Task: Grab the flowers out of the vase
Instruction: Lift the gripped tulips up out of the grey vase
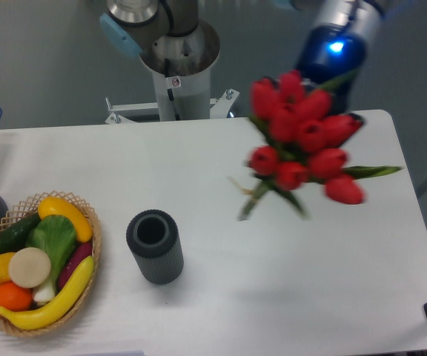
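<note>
Above the table's right side, your bunch of red tulip buds point(302, 144) hangs well clear of the ribbed dark grey vase point(155, 246); gripper hidden, grip unreadable. Pickup looks done; simply hold steady.

Probably a robotics lab: an arm's base point(176, 70) is bolted behind a plain white counter point(221, 304), against a bare grey wall point(43, 59), with props like a toy-produce basket point(95, 245).

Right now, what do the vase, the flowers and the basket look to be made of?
The vase: dark grey, matte, vertically ribbed, probably plastic or rubber. The flowers: uniform red buds with stiff green leaves, likely artificial plastic or fabric, though blurred. The basket: tan woven strands, seemingly wicker or rattan.
</note>
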### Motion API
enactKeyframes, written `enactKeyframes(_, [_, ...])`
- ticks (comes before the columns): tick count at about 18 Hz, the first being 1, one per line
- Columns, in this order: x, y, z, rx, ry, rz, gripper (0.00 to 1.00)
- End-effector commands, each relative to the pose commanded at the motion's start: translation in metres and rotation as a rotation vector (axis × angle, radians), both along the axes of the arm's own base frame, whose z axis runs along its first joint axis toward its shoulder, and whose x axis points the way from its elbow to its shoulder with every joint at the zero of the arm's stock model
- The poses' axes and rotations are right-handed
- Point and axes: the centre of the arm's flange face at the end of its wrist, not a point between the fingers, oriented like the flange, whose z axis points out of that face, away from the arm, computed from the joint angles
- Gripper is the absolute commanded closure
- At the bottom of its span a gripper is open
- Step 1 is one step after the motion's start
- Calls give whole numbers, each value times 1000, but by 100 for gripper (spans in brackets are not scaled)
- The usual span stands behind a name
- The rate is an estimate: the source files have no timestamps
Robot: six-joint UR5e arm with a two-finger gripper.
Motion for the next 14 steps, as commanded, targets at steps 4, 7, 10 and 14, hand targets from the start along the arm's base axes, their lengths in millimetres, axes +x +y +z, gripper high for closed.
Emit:
enactKeyframes(4, [-21,-17,-24,-11,-14,24,53])
enactKeyframes(7, [-29,-30,-27,-11,-12,45,53])
enactKeyframes(10, [-33,-38,-31,-13,-17,58,53])
enactKeyframes(14, [-34,-41,-31,-2,-22,57,53])
